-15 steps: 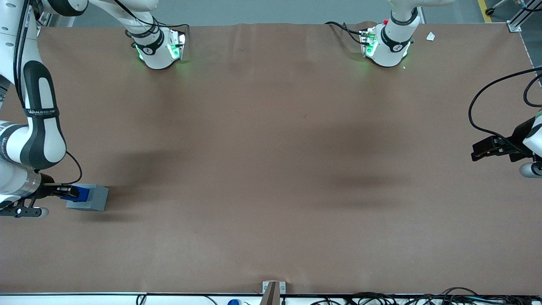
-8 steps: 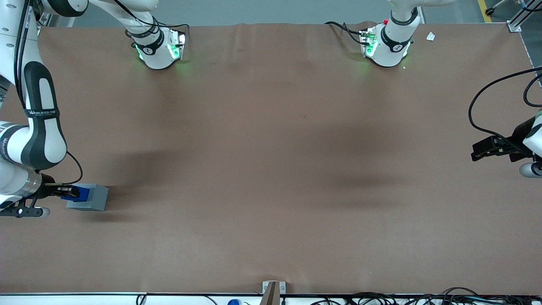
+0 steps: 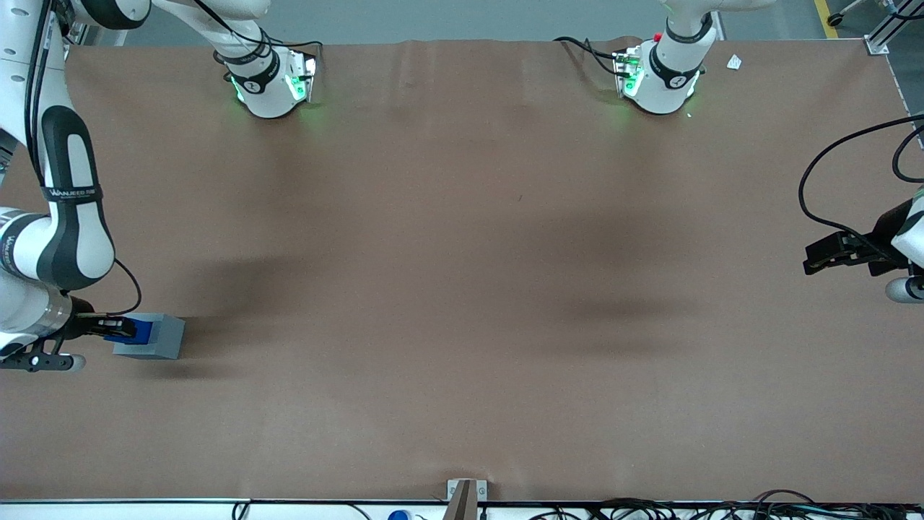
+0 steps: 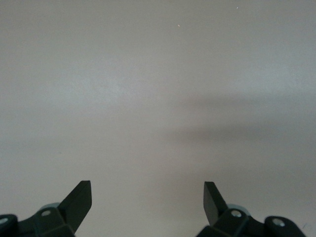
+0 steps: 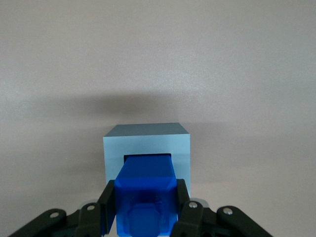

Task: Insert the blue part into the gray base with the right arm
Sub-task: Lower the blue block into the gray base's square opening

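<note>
The gray base (image 3: 153,338) sits on the brown table at the working arm's end, fairly near the front camera. The blue part (image 3: 137,329) is lowered into the base's recess, its upper body standing above the gray top. My right gripper (image 3: 115,328) is shut on the blue part, one black finger pressed on each side. In the right wrist view the blue part (image 5: 145,190) runs from between the fingers (image 5: 109,205) into the square recess of the gray base (image 5: 146,146). The gripper (image 5: 146,206) is directly over the base.
The brown mat (image 3: 462,289) covers the table. Both arm pedestals (image 3: 271,83) (image 3: 660,79) stand at the edge farthest from the front camera. A small bracket (image 3: 463,492) sits at the nearest edge.
The gripper and the blue part have held still over the last second. The base has not shifted.
</note>
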Robot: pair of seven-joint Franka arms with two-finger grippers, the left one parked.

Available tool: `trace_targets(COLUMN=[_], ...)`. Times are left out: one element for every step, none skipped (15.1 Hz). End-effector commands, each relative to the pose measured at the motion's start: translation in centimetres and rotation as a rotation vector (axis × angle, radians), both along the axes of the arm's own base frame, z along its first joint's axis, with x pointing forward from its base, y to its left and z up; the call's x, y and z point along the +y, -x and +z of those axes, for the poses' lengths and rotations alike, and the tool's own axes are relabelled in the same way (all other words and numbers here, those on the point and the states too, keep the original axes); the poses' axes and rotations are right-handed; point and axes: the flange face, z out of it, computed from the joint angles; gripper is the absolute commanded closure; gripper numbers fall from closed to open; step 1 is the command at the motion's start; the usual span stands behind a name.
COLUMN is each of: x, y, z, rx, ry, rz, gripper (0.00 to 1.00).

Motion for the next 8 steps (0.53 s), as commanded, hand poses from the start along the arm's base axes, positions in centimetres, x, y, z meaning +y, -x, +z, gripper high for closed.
trace_targets(x=[-0.69, -0.69, -0.69, -0.7, -0.69, -0.69, -0.6, -0.59], y=[-0.48, -0.48, -0.44, -0.48, -0.48, -0.48, -0.51, -0.5], z=[-0.73, -0.73, -0.8, -0.73, -0.73, -0.73, -0.73, -0.64], rx=[-0.005, -0.005, -0.003, -0.005, -0.005, -0.005, -0.005, -0.005], ry=[-0.007, -0.007, -0.007, -0.006, -0.007, -0.007, -0.006, -0.006], rz=[0.006, 0.006, 0.006, 0.007, 0.005, 0.005, 0.007, 0.006], gripper=[0.9, 0.82, 0.71, 0.59, 0.31, 0.05, 0.0, 0.0])
